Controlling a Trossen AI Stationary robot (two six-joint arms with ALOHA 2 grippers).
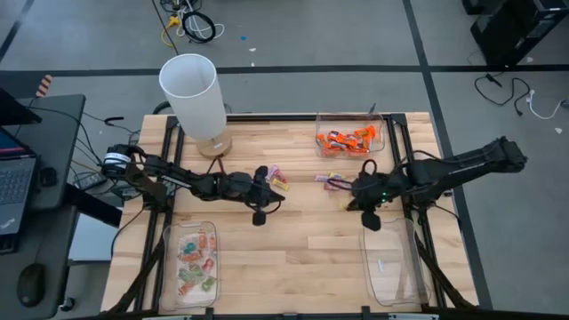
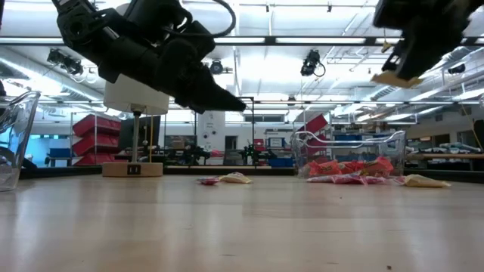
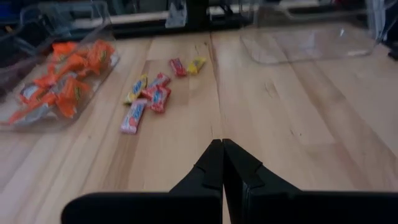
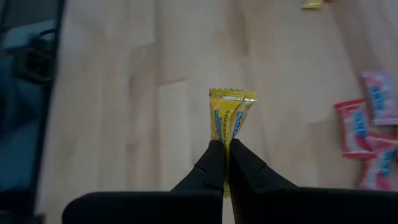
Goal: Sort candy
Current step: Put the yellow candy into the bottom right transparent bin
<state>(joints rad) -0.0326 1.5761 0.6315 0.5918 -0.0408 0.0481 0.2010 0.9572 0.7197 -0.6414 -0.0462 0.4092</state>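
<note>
While the right gripper [image 4: 225,163] pinches a yellow candy [image 4: 231,116] only by its tail above the table [image 1: 293,240], the sweet could slip free before reaching the empty tray [image 1: 396,267]. Nearby, the left gripper [image 3: 222,163] hangs clenched and empty, loose candies [image 3: 148,99] beyond it.

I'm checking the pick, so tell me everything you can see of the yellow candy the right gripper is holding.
The yellow candy is a small sweet in a glossy yellow wrapper with blue print and a crimped, zigzag end. The right gripper is shut on its lower end, so it sticks out past the fingertips, lifted clear of the wooden table. Nothing else touches it.
</note>
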